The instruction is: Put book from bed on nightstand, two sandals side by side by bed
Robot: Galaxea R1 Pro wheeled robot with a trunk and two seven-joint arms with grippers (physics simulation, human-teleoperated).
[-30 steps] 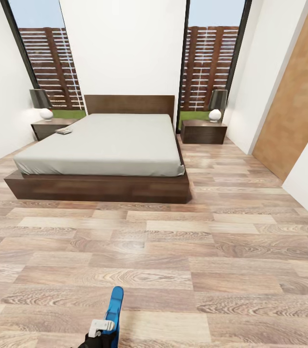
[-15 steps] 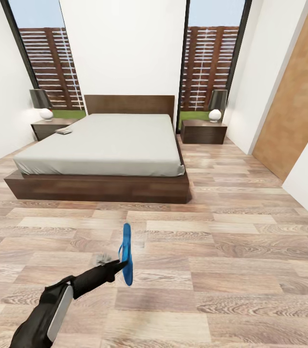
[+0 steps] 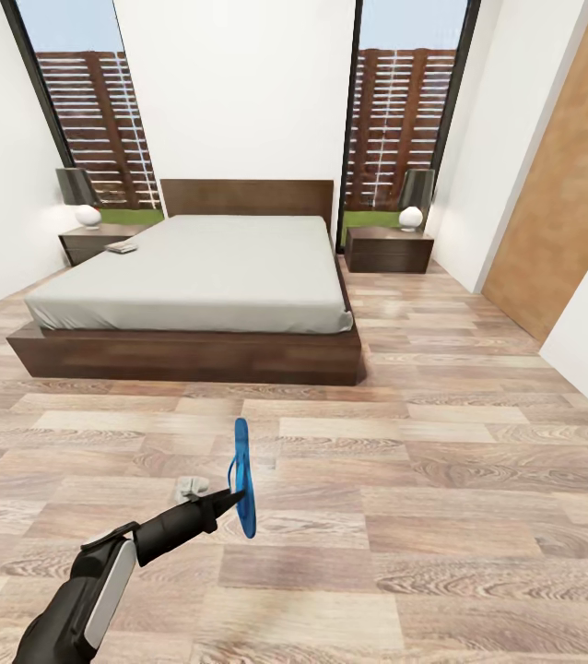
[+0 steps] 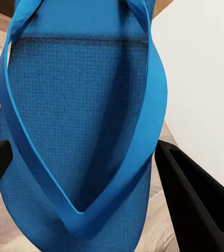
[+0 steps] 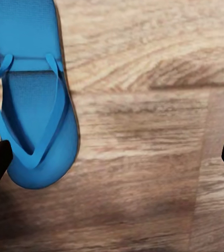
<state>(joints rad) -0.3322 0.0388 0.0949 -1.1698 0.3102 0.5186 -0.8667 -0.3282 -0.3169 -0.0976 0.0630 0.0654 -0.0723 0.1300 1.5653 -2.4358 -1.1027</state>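
My left gripper (image 3: 230, 500) is shut on one blue sandal (image 3: 242, 477), held on edge above the floor in front of the bed (image 3: 197, 277). In the left wrist view the sandal (image 4: 80, 105) sits strap-side up between the two black fingers (image 4: 196, 205). A second blue sandal (image 5: 33, 105) lies flat on the wood floor under my right gripper (image 5: 112, 157), which is open and beside it, not touching. The book (image 3: 121, 247) lies on the mattress at the far left corner, close to the left nightstand (image 3: 91, 242). The other nightstand (image 3: 389, 249) stands right of the bed.
Each nightstand carries a lamp (image 3: 78, 196), (image 3: 414, 198). Tall windows flank the headboard. A brown door (image 3: 570, 184) is set in the right wall. Wide wood floor (image 3: 423, 480) stretches between me and the bed's foot.
My left arm has reached forward and up from the bottom edge of the picture, carrying the sandal toward the bed. In the last half second it has barely moved.
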